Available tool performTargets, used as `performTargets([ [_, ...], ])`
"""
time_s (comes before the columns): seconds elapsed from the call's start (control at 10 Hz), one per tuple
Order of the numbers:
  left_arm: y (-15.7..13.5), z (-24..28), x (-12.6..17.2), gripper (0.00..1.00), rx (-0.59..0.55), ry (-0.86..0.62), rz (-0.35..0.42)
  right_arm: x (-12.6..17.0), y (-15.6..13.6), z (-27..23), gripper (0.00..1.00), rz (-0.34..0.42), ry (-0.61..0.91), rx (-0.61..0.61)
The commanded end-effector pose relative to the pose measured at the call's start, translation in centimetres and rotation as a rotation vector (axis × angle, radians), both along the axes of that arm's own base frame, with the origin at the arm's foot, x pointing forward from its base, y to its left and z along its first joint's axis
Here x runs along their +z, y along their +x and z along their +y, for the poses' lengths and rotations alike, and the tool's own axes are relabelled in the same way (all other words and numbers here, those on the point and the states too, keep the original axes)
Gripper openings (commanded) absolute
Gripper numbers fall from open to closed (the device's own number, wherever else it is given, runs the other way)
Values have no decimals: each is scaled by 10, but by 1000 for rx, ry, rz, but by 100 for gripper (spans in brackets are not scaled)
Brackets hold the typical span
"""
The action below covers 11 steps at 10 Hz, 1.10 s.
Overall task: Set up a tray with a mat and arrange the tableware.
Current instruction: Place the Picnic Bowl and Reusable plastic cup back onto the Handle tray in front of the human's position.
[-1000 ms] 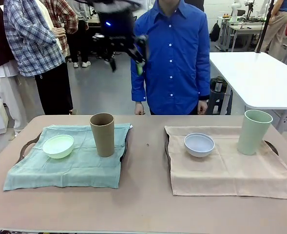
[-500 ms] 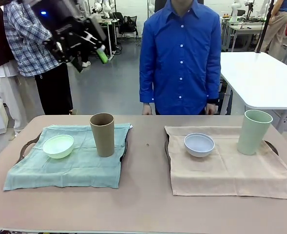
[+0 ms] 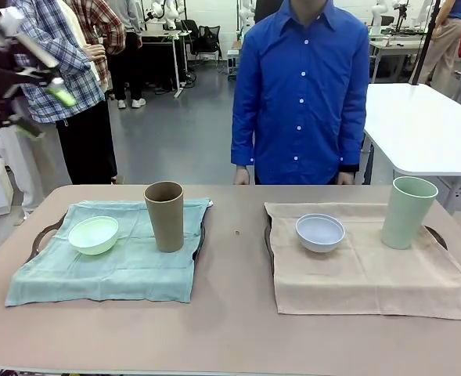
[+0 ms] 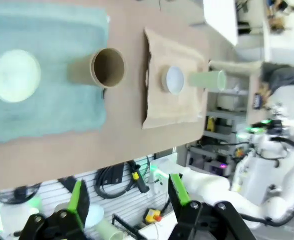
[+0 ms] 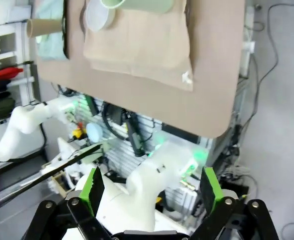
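You see the mint bowl (image 3: 94,234) upright at the left of the frame on a teal mat (image 3: 105,270), with the brown cup (image 3: 165,216) standing just right of it. At the right, the light blue bowl (image 3: 320,232) and pale green cup (image 3: 406,211) stand upright on a beige mat (image 3: 363,278).

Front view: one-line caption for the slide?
Two mat-covered trays set: mint green bowl and brown cup on the teal mat, light blue bowl and pale green cup on the beige mat.

teal mat (image 3: 109,262): wrinkled cloth | brown cup (image 3: 165,216): matt | light blue bowl (image 3: 320,233): glossy
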<state>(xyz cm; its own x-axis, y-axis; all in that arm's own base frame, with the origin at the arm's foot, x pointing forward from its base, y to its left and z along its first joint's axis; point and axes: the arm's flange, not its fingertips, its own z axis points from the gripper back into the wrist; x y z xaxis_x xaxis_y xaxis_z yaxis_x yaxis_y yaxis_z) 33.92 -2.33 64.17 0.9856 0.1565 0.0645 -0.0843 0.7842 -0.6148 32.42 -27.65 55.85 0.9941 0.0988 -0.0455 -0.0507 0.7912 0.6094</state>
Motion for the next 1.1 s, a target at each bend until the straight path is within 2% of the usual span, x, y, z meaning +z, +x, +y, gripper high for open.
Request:
performTargets([
  [0.0,-14,36,0,84,47,-10,14,3,-12,5,100,-7,130,-11],
  [0.1,-20,47,2,84,25,40,-9,1,-19,11,100,-71,136,-44],
  [0.2,-8,27,-1,84,35,-16,19,6,-18,14,100,-179,-144,-120],
  [0.3,-8,27,-1,84,35,-16,19,0,-12,1,100,-7,94,-20],
  [0.5,-8,27,-1,84,35,-16,19,0,-12,1,100,-7,94,-20],
  [0.6,-12,32,-2,84,35,-5,25,7,-15,2,100,-58,49,-41],
  [0.7,7,51,-11,84,31,-108,120,13,-16,-14,100,-101,304,40],
  [0.8,17,82,-25,84,35,-214,206,1,-17,-21,100,-118,417,93],
  [0.9,27,107,-29,84,16,-269,256,-11,-13,-24,100,-155,562,104],
  [1.0,28,129,-42,84,-22,-316,261,-24,-11,-21,100,-171,674,118],
])
